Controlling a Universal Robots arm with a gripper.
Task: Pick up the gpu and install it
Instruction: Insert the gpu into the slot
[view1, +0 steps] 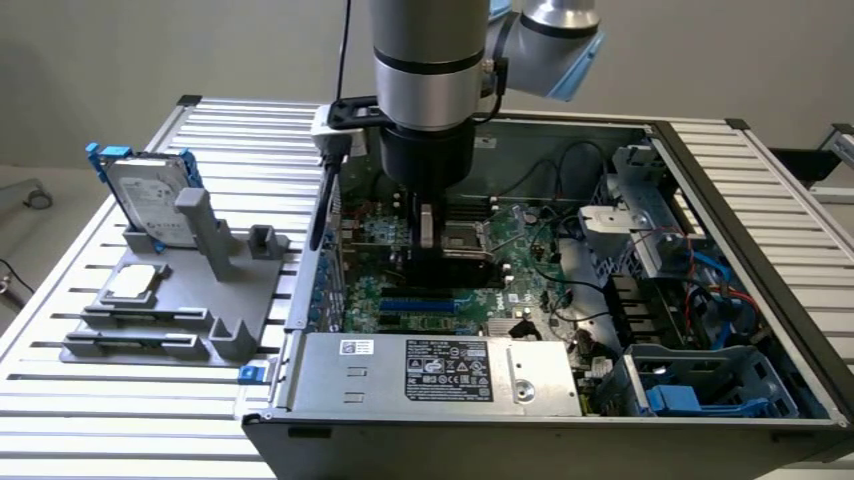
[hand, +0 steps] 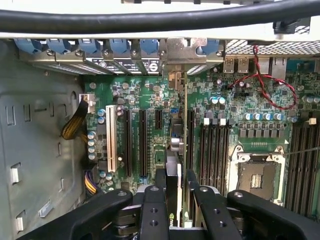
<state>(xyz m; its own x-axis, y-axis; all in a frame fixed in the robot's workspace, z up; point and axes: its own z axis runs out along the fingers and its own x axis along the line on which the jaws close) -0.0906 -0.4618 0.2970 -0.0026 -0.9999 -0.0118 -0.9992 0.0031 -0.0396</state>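
Note:
The gpu (hand: 176, 150) stands on edge inside the open computer case, seen as a thin card running from my fingers to its silver end bracket (hand: 176, 56) at the case's rear slots. My gripper (hand: 174, 182) is shut on its upper edge, one black finger (hand: 154, 200) on each side. In the exterior view the gripper (view1: 441, 235) reaches straight down into the case and the gpu (view1: 454, 268) sits low against the green motherboard (view1: 534, 240), over the expansion slots. Whether it is fully seated in a slot cannot be told.
A silver hard drive in a blue frame (view1: 140, 190) and a small square chip (view1: 134, 283) rest on the grey holder at the exterior view's left. Inside the case are the power supply (view1: 441, 375), drive cages (view1: 707, 385), cables (hand: 270, 85) and the processor socket (hand: 257, 177).

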